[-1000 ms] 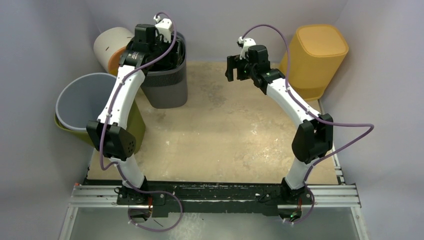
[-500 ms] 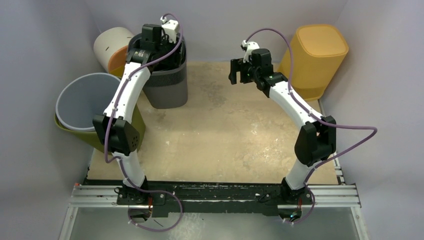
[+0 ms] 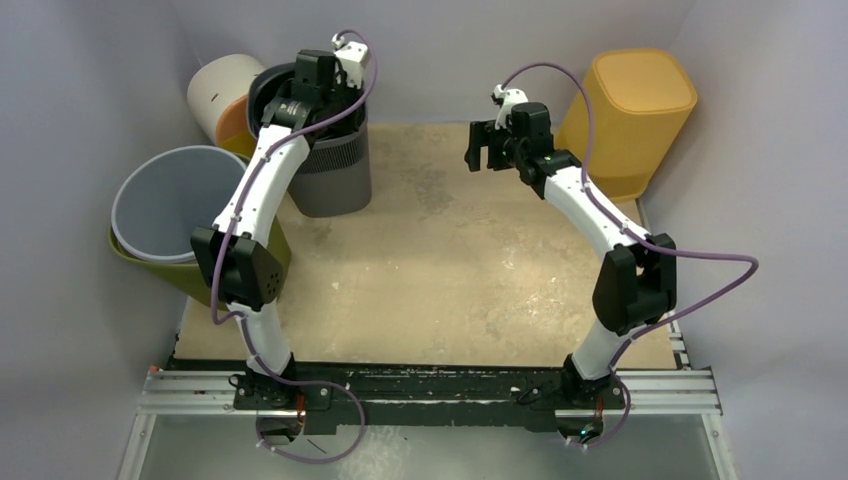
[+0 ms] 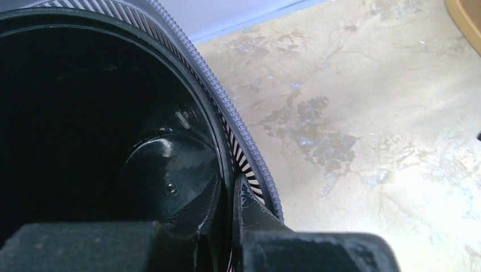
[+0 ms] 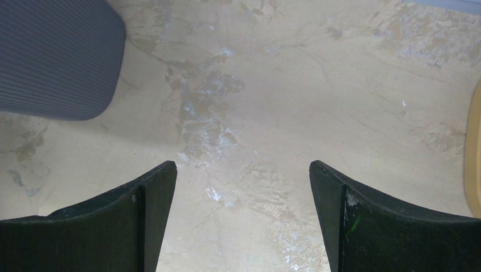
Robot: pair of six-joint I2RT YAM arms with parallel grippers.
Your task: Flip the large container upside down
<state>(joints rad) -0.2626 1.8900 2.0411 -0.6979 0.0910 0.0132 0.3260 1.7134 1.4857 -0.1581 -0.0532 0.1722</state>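
The large container (image 3: 335,170) is a dark grey ribbed bin standing mouth up at the back left of the table. My left gripper (image 3: 318,85) is shut on the rim of a black bin nested inside it, one finger inside the black interior (image 4: 85,113) and the other finger (image 4: 255,209) in the gap between the two bins. My right gripper (image 3: 487,145) hangs open over the back middle of the table, apart from the bin, with nothing between its fingers (image 5: 243,170). The bin's ribbed side (image 5: 57,56) shows at the upper left of the right wrist view.
An orange-yellow bin (image 3: 635,115) stands bottom up at the back right. A grey-blue bucket (image 3: 165,205) sits in an olive bin at the left edge. A white and orange cylinder (image 3: 222,95) lies behind it. Walls enclose the beige table (image 3: 450,270).
My left gripper has come down a little onto the black bin's rim and closed on it. The right gripper has drifted slightly right, still open.
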